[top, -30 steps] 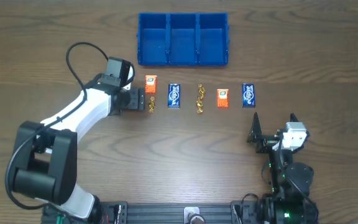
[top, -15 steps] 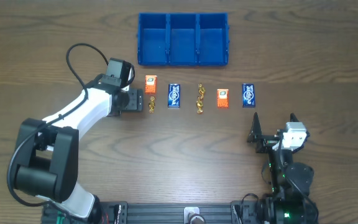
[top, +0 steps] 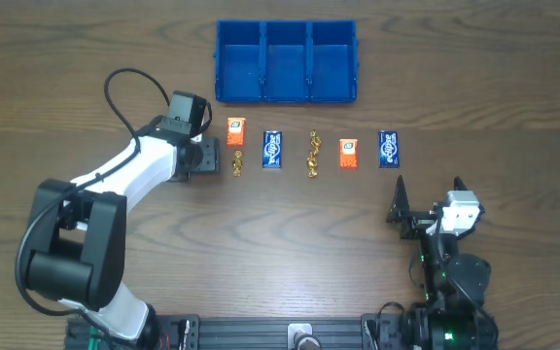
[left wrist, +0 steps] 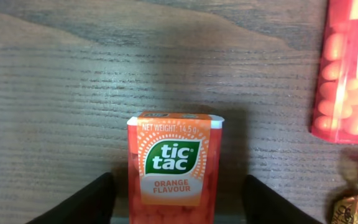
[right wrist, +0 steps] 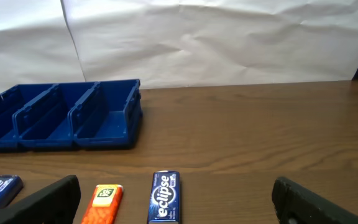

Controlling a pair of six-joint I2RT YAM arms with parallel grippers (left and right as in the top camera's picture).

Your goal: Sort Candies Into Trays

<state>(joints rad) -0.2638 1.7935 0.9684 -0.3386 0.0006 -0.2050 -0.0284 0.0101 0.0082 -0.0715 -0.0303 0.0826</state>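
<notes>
Closer, orange box [left wrist: 173, 158] inside left end effector [left wrist: 179, 179]

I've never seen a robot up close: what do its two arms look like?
The left arm has a smooth white shell between black joints, with a black cable looping off it. The right arm is black with a white block at the wrist. Both end in black fingers.

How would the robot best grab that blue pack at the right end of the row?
Probably across its two long edges, from straight above. The blue pack lies flat and is narrow that way, with bare table on both sides; the orange box lies apart from it.
</notes>
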